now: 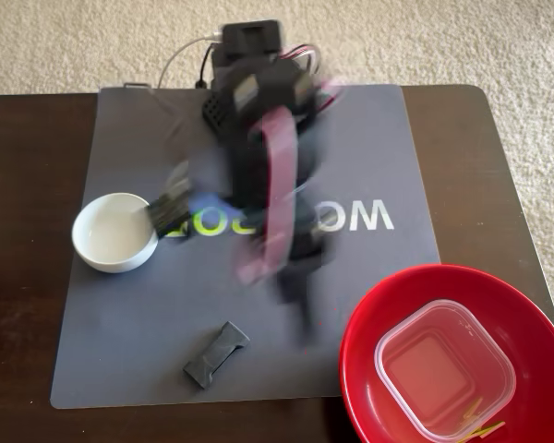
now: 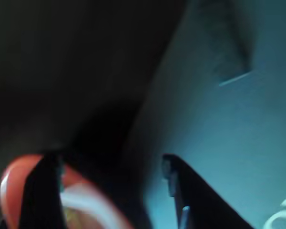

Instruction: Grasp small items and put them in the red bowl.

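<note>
Blur of motion over the grey mat [image 1: 120,305], arm [image 1: 263,175] smeared across the fixed view. Jaws spread wide in the wrist view, nothing between them, red bowl [image 2: 12,181] showing just behind one finger. Already inside that bowl, at the near right corner of the table [image 1: 28,185]: clear tub [image 1: 443,369], with the yellow-green clip [image 1: 475,420] lying in it. Out on the mat: white bowl [image 1: 115,231] at the left, dark bow-tie piece [image 1: 217,353] near the front edge, well apart from each other. Looks like an empty-handed swing toward another pick. Calls for settling over one of the two, likely the bow-tie piece, lining the open jaws across its narrow waist, then closing.
</note>
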`<move>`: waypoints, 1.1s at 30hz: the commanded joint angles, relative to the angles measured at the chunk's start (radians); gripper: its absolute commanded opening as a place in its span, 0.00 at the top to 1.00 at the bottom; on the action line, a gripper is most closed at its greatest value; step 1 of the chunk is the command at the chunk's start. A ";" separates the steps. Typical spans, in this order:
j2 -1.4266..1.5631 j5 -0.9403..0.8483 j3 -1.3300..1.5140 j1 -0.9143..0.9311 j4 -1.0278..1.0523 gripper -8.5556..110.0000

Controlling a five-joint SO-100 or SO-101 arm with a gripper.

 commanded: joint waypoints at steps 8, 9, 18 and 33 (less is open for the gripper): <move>-0.202 0.391 0.008 0.087 -0.006 0.72; -0.224 0.393 -0.018 0.087 -0.006 0.72; -0.371 0.407 -0.130 0.112 -0.005 0.73; -0.443 0.423 -0.149 0.101 -0.003 0.83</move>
